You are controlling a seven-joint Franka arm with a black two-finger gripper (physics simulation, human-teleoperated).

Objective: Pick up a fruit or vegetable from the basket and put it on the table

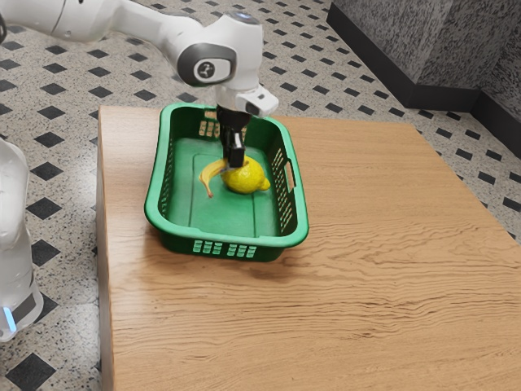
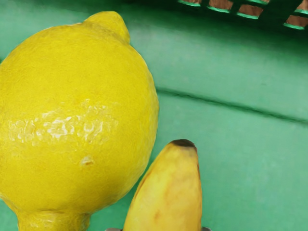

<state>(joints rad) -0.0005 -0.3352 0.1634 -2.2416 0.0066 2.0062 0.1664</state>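
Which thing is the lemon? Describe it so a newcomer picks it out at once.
On the wooden table sits a green basket with openings in its walls. Inside, beside the banana, is the lemon, bright yellow and plump with a knob at each end. The banana is slender and curved with a dark tip; the lemon is the fat, rounded one.

Two pieces of fruit, one plump yellow lemon [image 1: 242, 179] and one slender, curved yellow banana [image 1: 209, 173], are counted in one green, slotted plastic basket [image 1: 152, 199] on one brown, wood-grained table [image 1: 391, 244], with one smooth white jointed robot arm [image 1: 241, 45] and one black two-finger gripper [image 1: 234, 160].
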